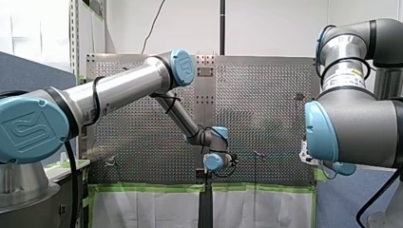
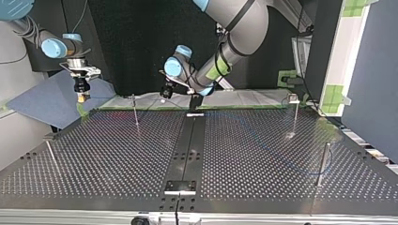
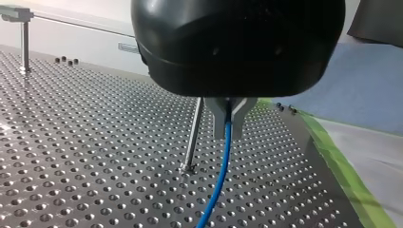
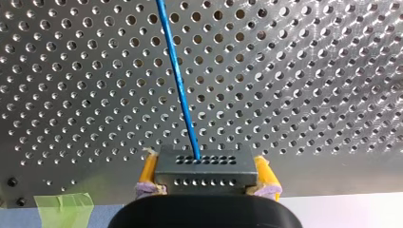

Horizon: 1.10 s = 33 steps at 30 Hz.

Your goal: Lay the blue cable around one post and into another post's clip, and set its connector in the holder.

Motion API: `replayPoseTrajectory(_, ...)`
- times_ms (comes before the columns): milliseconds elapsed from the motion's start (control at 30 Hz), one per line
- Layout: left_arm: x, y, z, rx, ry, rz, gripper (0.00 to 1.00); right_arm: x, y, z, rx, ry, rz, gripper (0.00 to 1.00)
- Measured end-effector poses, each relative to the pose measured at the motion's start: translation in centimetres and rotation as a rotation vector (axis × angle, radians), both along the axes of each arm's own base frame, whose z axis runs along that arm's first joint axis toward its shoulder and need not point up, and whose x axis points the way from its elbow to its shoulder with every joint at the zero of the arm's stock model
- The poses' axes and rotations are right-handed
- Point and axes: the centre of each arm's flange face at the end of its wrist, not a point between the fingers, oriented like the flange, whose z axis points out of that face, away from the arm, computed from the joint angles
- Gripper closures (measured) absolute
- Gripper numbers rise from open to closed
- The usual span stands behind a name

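the perforated table (image 2: 117, 154) fills the top view, a dark centre strip (image 2: 187, 150) running down its middle and thin metal posts standing well apart near its edges. my left arm (image 1: 123, 88) reaches in from the front view's left to the middle of the table's far edge as the top view sees it; my right arm (image 1: 356, 128) stands bulky at the front view's right.

my right gripper (image 4: 205, 174), seen in its wrist view, has its yellow pads (image 4: 148, 172) pressed against both sides of a dark rectangular connector (image 4: 204, 164), whose upper face carries rows of small holes. the blue cable (image 4: 178, 80) leaves the middle of that face: thin, smooth, evenly bright blue, running almost straight away from the gripper over the holed plate. a strip of green tape (image 4: 64, 204) lies at the plate's edge beside the gripper.

my left gripper (image 3: 229, 124), in its own wrist view, has its metal fingers (image 3: 216, 118) pinched together on the same cable, with no gap showing between them. from the fingertips the cable drops in a gentle curve toward the plate and passes near a slim upright post (image 3: 192, 135). a second post with a small bracket on top (image 3: 23, 42) stands well apart, at the far edge. i cannot tell from these views how the cable lies between the two grippers.
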Motion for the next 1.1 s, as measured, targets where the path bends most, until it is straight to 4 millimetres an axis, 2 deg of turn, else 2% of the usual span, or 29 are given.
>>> replayPoseTrajectory(100,0.0,0.0,0.0,0.001,0.001,0.000,1.00,0.0,0.0,0.0,0.000,0.000,0.001,1.00)
replayPoseTrajectory(167,-0.1,-0.1,0.0,0.004,0.003,0.000,0.87,0.1,0.0,0.0,-0.001,0.000,0.001,1.00)
replayPoseTrajectory(200,-0.1,-0.1,0.0,0.005,0.005,-0.001,0.87,0.1,0.0,0.0,0.000,0.000,0.001,1.00)
replayPoseTrajectory(233,-0.1,-0.1,0.0,0.006,0.005,-0.002,0.80,0.1,0.0,0.0,0.000,0.000,0.001,1.00)
replayPoseTrajectory(267,-0.1,-0.1,0.0,0.007,0.006,-0.003,0.67,0.1,0.0,0.0,0.000,0.000,0.001,1.00)
replayPoseTrajectory(300,-0.2,-0.1,0.0,0.007,0.006,-0.005,0.67,0.1,0.0,0.0,0.000,0.000,0.001,1.00)
replayPoseTrajectory(333,-0.2,-0.2,0.0,0.008,0.006,-0.008,0.48,0.1,0.0,0.0,0.000,0.000,0.001,1.00)
replayPoseTrajectory(367,-0.2,-0.2,0.0,0.008,0.007,-0.010,0.35,0.1,0.0,0.0,0.000,0.000,0.001,1.00)
replayPoseTrajectory(400,-0.2,-0.2,0.1,0.008,0.007,-0.011,0.35,0.1,0.0,0.0,0.000,0.000,0.001,1.00)
replayPoseTrajectory(433,-0.3,-0.2,0.1,0.008,0.007,-0.012,0.13,0.1,0.0,0.0,0.000,0.000,0.002,1.00)
replayPoseTrajectory(467,-0.3,-0.2,0.1,0.008,0.009,-0.013,0.00,0.1,0.0,0.0,0.001,0.000,0.002,1.00)
replayPoseTrajectory(833,-0.7,-0.5,0.4,0.039,0.018,-0.033,0.00,0.2,0.1,0.0,0.005,0.000,0.003,1.00)
replayPoseTrajectory(1100,-2.1,-2.2,2.0,0.056,-0.004,-0.087,0.00,0.4,0.1,-0.1,0.007,-0.001,0.006,1.00)
